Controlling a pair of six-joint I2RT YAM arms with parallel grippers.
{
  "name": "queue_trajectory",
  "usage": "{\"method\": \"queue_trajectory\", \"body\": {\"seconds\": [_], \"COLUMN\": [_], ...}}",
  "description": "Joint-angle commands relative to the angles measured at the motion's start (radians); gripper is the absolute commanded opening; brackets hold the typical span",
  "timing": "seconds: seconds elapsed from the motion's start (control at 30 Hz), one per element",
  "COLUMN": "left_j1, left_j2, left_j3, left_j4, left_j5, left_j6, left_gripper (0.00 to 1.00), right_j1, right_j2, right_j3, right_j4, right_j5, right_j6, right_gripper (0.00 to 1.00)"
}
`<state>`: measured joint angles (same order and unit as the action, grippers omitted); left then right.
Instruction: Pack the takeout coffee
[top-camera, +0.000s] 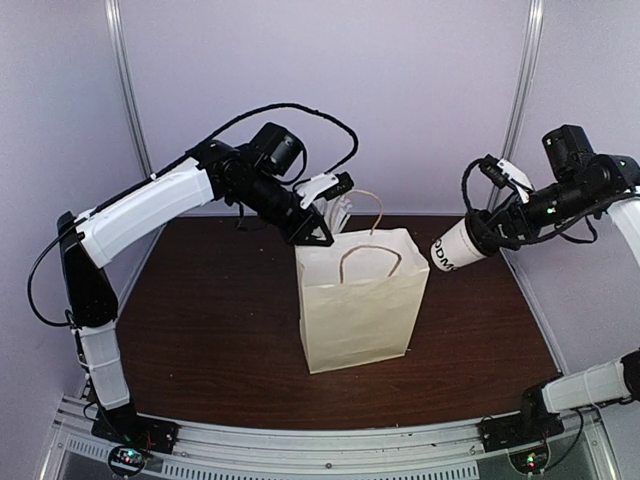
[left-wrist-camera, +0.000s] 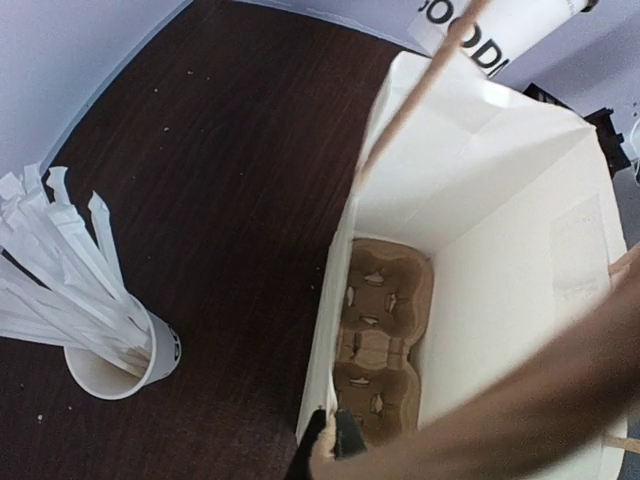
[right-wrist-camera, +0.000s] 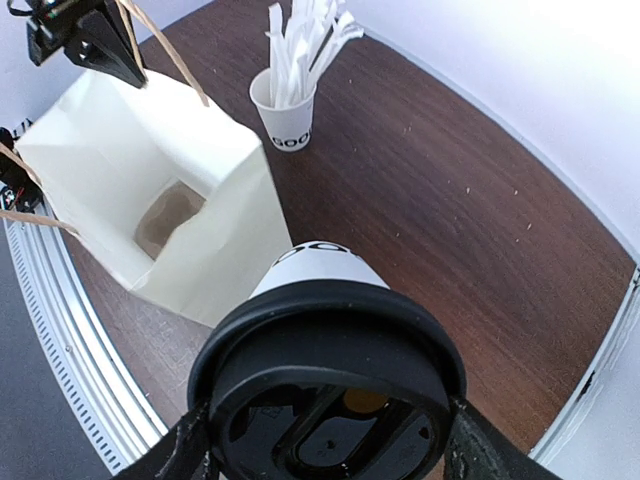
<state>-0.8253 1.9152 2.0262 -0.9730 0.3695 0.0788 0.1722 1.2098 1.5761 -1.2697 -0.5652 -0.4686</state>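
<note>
My left gripper (top-camera: 318, 232) is pinched shut on the back rim of the white paper bag (top-camera: 355, 310). In the left wrist view the bag's wall sits between the two dark fingertips (left-wrist-camera: 345, 440). Straight ahead of those fingers, down at the bottom of the bag, lies the brown cup tray (left-wrist-camera: 385, 340). Off to their left, outside the bag, a white cup of wrapped sticks (left-wrist-camera: 115, 365) stands upright on the dark table (top-camera: 220, 320).

My right gripper (top-camera: 487, 232) holds the coffee cup (top-camera: 455, 247) clamped between its fingers (right-wrist-camera: 185, 450), one on each side of the black lid (right-wrist-camera: 330, 380). The cup is on its side in the air, its base pointing away from the fingers toward the bag. It hangs beside the bag's upper right edge, apart from it and not inside.
</note>
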Motion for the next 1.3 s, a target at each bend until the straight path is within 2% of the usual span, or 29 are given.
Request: {"method": "queue_trajectory", "body": {"seconds": [0.0, 0.2, 0.33, 0.5, 0.63, 0.83, 1.03, 1.27], "left_j1": [0.005, 0.005, 0.005, -0.005, -0.025, -0.050, -0.071, -0.082], "left_j2": [-0.004, -0.076, -0.105, -0.116, -0.151, -0.182, -0.193, -0.206], "left_j3": [0.049, 0.056, 0.046, 0.016, -0.066, -0.142, -0.148, -0.142], "left_j4": [-0.039, -0.063, -0.060, -0.026, 0.050, 0.104, 0.107, 0.105], "left_j5": [0.012, -0.088, -0.097, -0.085, -0.108, -0.114, -0.119, -0.126], "left_j6": [0.053, 0.139, 0.177, 0.140, 0.100, 0.070, 0.058, 0.053], "left_gripper": [0.00, 0.00, 0.00, 0.00, 0.00, 0.00, 0.00, 0.00], "right_j1": [-0.003, -0.003, 0.017, 0.105, 0.231, 0.436, 0.547, 0.579], "right_j2": [-0.045, -0.059, -0.025, 0.012, 0.028, 0.065, 0.113, 0.153], "right_j3": [0.083, 0.176, 0.226, 0.272, 0.276, 0.253, 0.254, 0.296], "right_j4": [0.003, 0.054, 0.078, 0.062, 0.039, 0.026, 0.033, 0.069], "right_j5": [-0.063, -0.244, -0.382, -0.379, -0.322, -0.100, 0.031, 0.099], "right_j6": [-0.010, -0.009, 0.017, -0.029, -0.076, -0.145, -0.194, -0.182], "right_gripper": [0.64, 0.64, 0.64, 0.64, 0.63, 0.63, 0.62, 0.61]}}
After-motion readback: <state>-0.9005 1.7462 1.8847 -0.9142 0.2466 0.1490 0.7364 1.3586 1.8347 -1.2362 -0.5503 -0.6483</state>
